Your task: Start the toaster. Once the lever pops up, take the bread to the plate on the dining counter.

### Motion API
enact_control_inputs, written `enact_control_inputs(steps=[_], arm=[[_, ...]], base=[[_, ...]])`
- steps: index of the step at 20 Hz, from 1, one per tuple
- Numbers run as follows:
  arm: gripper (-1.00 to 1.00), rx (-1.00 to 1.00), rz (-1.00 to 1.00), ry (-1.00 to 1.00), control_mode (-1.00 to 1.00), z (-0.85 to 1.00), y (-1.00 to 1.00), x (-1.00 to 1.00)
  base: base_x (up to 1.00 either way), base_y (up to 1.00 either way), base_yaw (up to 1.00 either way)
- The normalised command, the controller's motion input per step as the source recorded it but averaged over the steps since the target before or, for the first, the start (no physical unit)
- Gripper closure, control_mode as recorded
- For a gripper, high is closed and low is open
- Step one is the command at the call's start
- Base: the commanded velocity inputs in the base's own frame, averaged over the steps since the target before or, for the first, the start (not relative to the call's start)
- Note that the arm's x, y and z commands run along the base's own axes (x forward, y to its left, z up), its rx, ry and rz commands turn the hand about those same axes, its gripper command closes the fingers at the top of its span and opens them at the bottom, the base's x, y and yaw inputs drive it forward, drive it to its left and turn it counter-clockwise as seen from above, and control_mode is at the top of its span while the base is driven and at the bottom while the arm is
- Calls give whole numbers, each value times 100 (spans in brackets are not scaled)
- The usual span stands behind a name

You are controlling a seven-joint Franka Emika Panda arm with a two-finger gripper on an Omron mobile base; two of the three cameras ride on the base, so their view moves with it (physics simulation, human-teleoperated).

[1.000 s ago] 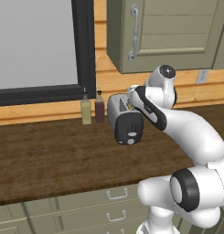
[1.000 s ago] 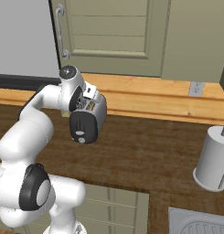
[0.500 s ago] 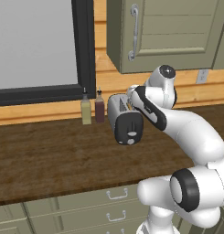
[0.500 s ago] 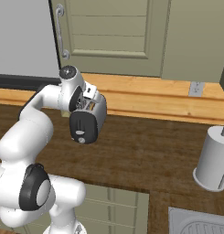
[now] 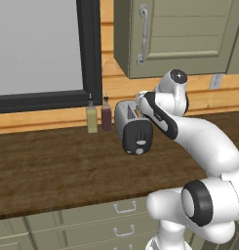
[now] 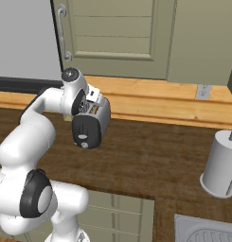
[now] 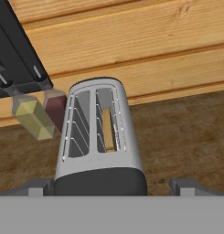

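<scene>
In the hand view we see the pincer [image 7: 111, 186] with its two grey fingertips [image 7: 38, 186] set wide apart and holding nothing, one on either side of the black end of the toaster [image 7: 98, 137], which stands directly ahead of and between them on the dark wood worktop [image 7: 186, 137]. This view looks down into the two top slots: a slice of bread [image 7: 108, 130] sits in the slot on the right, a narrow tan edge showing. Beyond the toaster to the left we find two bottles, one yellowish [image 7: 33, 116] and one dark red [image 7: 55, 109], close by its far end. In the left base view we see the toaster [image 5: 133, 128] with its round knob facing the camera, the arm's wrist just beside it to the right, and both bottles [image 5: 92, 117] against the plank wall under a dark-framed window [image 5: 89, 46]. The right base view adds what the others lack: a pale cylindrical canister [image 6: 222, 165] well off to the right, a sink rim [image 6: 202, 229] at the lower edge, and a wall socket [image 6: 203, 91] below sage cabinet doors [image 6: 112, 33].
</scene>
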Motion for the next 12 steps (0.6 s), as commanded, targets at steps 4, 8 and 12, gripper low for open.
enact_control_inputs(steps=[4, 8, 12], arm=[[-100, 0, 0, 0, -100, 0, 0, 0], [-100, 0, 0, 0, -100, 0, 0, 0], [-100, 0, 0, 0, -100, 0, 0, 0]], base=[[0, 0, 0], [0, 0, 0], [0, 0, 0]])
